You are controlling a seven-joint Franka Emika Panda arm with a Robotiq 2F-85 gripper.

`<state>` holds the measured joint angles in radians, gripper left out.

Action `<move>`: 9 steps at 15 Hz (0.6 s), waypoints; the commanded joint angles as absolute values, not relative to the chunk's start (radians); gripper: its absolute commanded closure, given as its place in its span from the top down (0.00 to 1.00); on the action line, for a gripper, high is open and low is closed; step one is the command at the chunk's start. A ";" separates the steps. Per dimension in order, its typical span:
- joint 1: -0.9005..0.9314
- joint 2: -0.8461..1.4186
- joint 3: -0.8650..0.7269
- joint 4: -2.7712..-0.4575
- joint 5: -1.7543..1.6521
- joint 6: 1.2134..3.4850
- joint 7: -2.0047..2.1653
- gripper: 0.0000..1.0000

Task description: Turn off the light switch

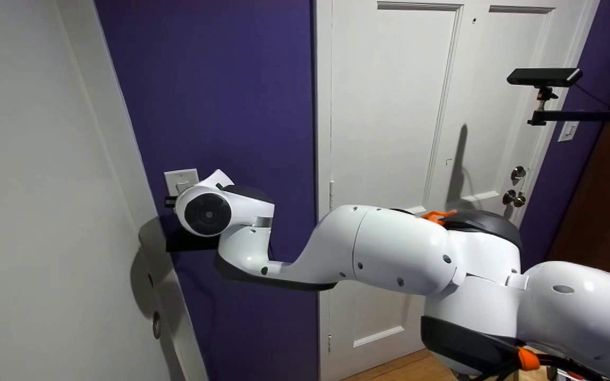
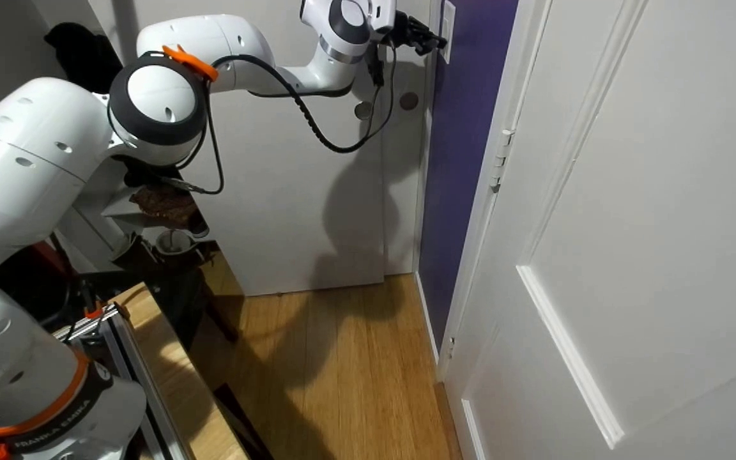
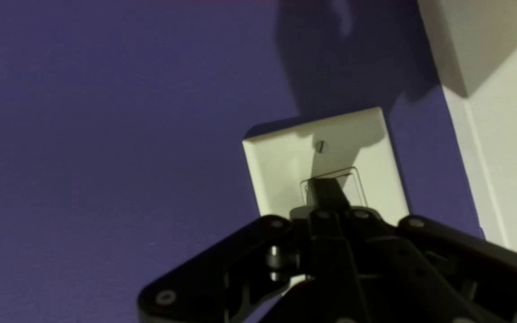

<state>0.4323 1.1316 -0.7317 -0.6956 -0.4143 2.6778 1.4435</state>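
The light switch (image 3: 281, 175) is a white plate with a rectangular rocker, on the purple wall in the wrist view. It also shows in both exterior views (image 1: 180, 175) (image 2: 448, 27), partly covered by the arm in one of them. My gripper (image 3: 329, 190) is shut, its black fingertips together and empty. The tips lie in front of the rocker's lower part and hide most of the rocker. In an exterior view the gripper (image 2: 439, 43) points at the plate from very close; I cannot tell whether it touches. The rocker's position is too hidden to tell.
White trim (image 3: 478, 134) stands close beside the switch. A white panelled door (image 2: 662, 223) is on the same wall. Another white switch plate (image 1: 568, 131) is beyond the door. A black camera (image 1: 544, 77) stands on a mount. A cable (image 2: 317, 131) hangs from the arm.
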 commanded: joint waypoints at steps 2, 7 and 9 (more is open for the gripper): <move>0.392 1.166 -0.701 -0.622 -0.398 2.674 1.389 0.00; 0.373 1.035 -0.464 -0.753 -0.318 2.601 1.055 0.00; 0.343 0.984 -0.363 -0.785 -0.296 2.566 0.910 0.26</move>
<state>0.3712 1.0837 -0.5055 -0.6950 -0.3324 2.6134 1.1059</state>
